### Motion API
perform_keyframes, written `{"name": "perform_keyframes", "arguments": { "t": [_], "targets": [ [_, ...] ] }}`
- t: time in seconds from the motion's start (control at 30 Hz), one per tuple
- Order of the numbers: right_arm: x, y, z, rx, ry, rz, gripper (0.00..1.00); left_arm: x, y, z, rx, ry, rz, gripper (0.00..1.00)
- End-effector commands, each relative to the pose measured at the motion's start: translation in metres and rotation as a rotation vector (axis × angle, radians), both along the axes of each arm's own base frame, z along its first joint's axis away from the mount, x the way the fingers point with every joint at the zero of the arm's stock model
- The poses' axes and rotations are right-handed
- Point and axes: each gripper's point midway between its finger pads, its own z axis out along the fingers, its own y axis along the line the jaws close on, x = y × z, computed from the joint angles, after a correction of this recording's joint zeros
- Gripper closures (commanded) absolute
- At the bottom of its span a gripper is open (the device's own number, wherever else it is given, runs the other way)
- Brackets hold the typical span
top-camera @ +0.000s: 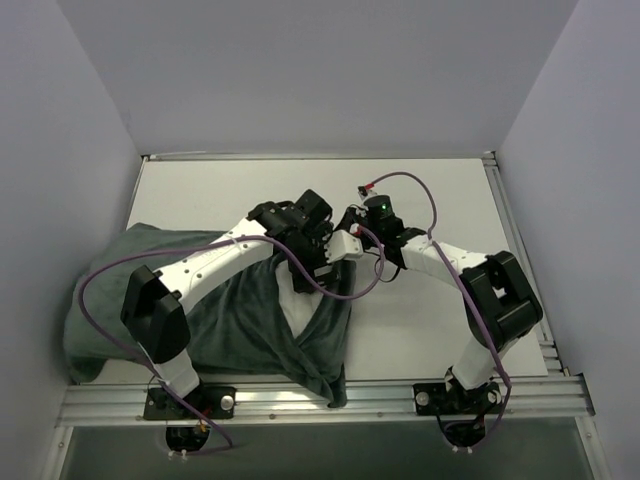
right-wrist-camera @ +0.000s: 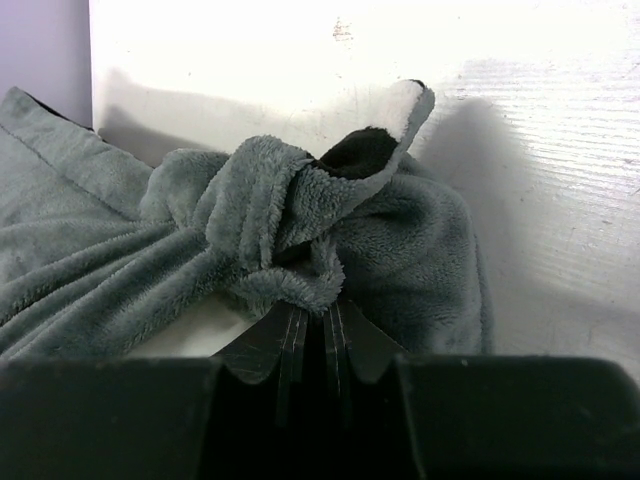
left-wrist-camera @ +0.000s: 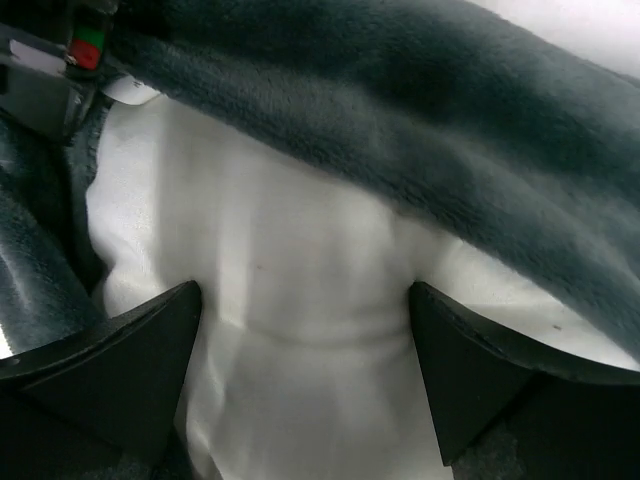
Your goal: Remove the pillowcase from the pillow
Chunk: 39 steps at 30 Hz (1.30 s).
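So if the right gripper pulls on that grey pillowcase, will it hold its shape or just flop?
Probably flops: the pillowcase bunches into soft folds where the right gripper pinches it. Its plush pile likely grips rather than slips. It may drag on the white pillow inside it.

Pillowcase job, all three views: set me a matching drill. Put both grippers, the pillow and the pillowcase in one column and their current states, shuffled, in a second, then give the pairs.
Column one
1. left gripper
2. right gripper
3. plump white stuffed pillow
4. limp dark grey plush pillowcase

Column two
A. shut on a bunched fold of grey plush
B. open, jaws wide apart
C. showing through a gap in the grey plush
D. lying grey face up on the left of the white table

Pairs: 1-B, 2-A, 3-C, 4-D
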Motion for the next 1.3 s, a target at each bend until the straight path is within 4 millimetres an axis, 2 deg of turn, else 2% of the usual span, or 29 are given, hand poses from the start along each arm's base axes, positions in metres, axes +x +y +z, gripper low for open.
{"name": "perform_keyframes", "arguments": {
  "t": [0.0,0.13,0.17,0.2,0.23,0.3,0.37,0.4,0.43,0.47,0.5,0.57,0.6,0.67,0.73,0.8,0.83,0.87,0.9,0.97,1.0,1.03,1.07,1.1,1.2,1.27],
  "targets": [
    [0.005,0.001,0.024,0.014,-0.043,-0.014,1.00,0.029,0.008,-0.014,0.112,-0.114,0.039,0.06],
    [0.007,0.007,0.039,0.023,-0.075,-0.012,1.00,0.028,0.003,-0.018,0.140,-0.082,0.016,0.01],
    [0.007,0.006,0.041,0.019,-0.075,-0.017,1.00,0.027,0.002,-0.018,0.146,-0.092,0.005,0.15],
    [0.009,0.003,0.045,0.015,-0.087,-0.023,1.00,0.026,0.002,-0.020,0.152,-0.099,0.002,0.44],
    [0.011,0.000,0.047,0.009,-0.092,-0.028,1.00,0.025,0.001,-0.020,0.154,-0.099,0.004,0.57],
    [0.015,-0.009,0.055,0.003,-0.106,-0.049,1.00,0.024,0.005,-0.017,0.175,-0.106,0.036,0.98],
    [0.017,-0.018,0.060,-0.011,-0.117,-0.066,1.00,0.022,0.009,-0.016,0.165,-0.104,0.065,0.98],
    [0.017,-0.024,0.067,-0.013,-0.131,-0.078,1.00,0.027,0.008,-0.003,0.124,-0.151,0.092,0.98],
    [0.021,-0.033,0.070,-0.030,-0.148,-0.090,1.00,0.024,0.012,-0.004,0.116,-0.158,0.110,0.98],
    [0.019,-0.041,0.068,-0.052,-0.136,-0.097,1.00,0.024,0.011,0.006,0.076,-0.181,0.136,0.98],
    [0.022,-0.048,0.076,-0.059,-0.154,-0.113,1.00,0.026,0.012,0.036,-0.018,-0.242,0.161,0.98],
    [0.026,-0.066,0.076,-0.091,-0.157,-0.139,1.00,0.019,0.016,0.063,-0.111,-0.271,0.159,0.98],
    [0.026,-0.072,0.078,-0.100,-0.164,-0.151,1.00,0.011,0.024,0.091,-0.180,-0.299,0.152,0.98],
    [0.029,-0.082,0.074,-0.122,-0.162,-0.165,0.99,-0.008,0.034,0.117,-0.225,-0.287,0.124,0.98],
    [0.030,-0.086,0.061,-0.151,-0.141,-0.174,1.00,-0.019,0.038,0.129,-0.259,-0.266,0.105,0.98],
    [0.029,-0.084,0.047,-0.150,-0.106,-0.177,1.00,-0.026,0.041,0.151,-0.322,-0.273,0.119,0.98],
    [0.025,-0.081,0.039,-0.144,-0.086,-0.170,1.00,-0.023,0.045,0.160,-0.354,-0.271,0.145,0.98],
    [0.024,-0.074,0.037,-0.131,-0.092,-0.161,1.00,-0.024,0.042,0.173,-0.412,-0.249,0.170,0.98],
    [0.023,-0.070,0.032,-0.125,-0.077,-0.162,1.00,-0.017,0.039,0.202,-0.487,-0.292,0.193,0.98],
    [0.016,-0.059,0.025,-0.141,-0.073,-0.148,1.00,0.004,0.046,0.237,-0.589,-0.340,0.301,0.98],
    [0.014,-0.054,0.023,-0.148,-0.072,-0.143,1.00,0.014,0.052,0.267,-0.651,-0.402,0.340,0.98],
    [0.012,-0.050,0.022,-0.154,-0.076,-0.141,1.00,0.027,0.063,0.280,-0.670,-0.440,0.415,0.98],
    [0.009,-0.045,0.022,-0.156,-0.081,-0.130,1.00,0.049,0.074,0.290,-0.661,-0.522,0.502,0.98],
    [0.000,-0.032,0.022,-0.155,-0.088,-0.097,1.00,0.058,0.081,0.305,-0.676,-0.572,0.543,0.98],
    [-0.014,-0.013,0.023,-0.155,-0.105,-0.036,1.00,0.093,0.099,0.307,-0.692,-0.593,0.658,0.98],
    [-0.022,-0.012,0.023,-0.164,-0.112,-0.004,1.00,0.112,0.111,0.304,-0.714,-0.571,0.718,0.98]
  ]
}}
